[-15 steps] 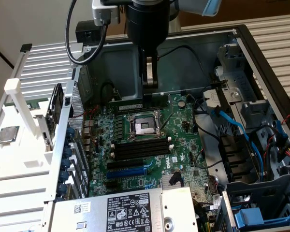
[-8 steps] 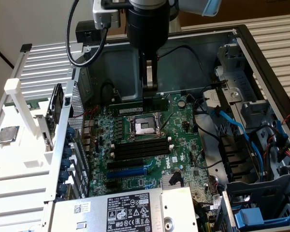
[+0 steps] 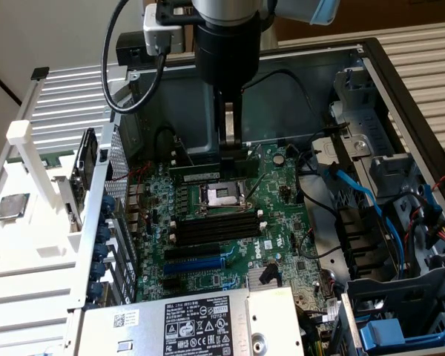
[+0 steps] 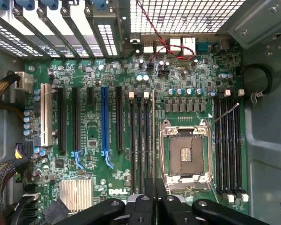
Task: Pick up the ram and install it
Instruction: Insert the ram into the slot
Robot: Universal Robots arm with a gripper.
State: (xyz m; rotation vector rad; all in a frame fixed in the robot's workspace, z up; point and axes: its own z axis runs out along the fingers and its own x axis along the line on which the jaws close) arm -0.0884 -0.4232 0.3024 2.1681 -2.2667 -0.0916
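My gripper reaches down into the open computer case and is shut on the ram, a thin green stick with a white label, held level above the motherboard. In the wrist view the ram shows edge-on as a thin line running out from the gripper. It lies between a bank of black memory slots and the open CPU socket. A second slot bank sits on the socket's other side. In the exterior view the ram hangs high and so only appears just beyond the socket, with the slots nearer the camera.
Case walls surround the board. Blue and black cables and drive bays crowd the exterior view's right. A power supply sits at the front. A silver CPU chip lies on the white surface outside the case. Expansion slots stand beside the memory slots.
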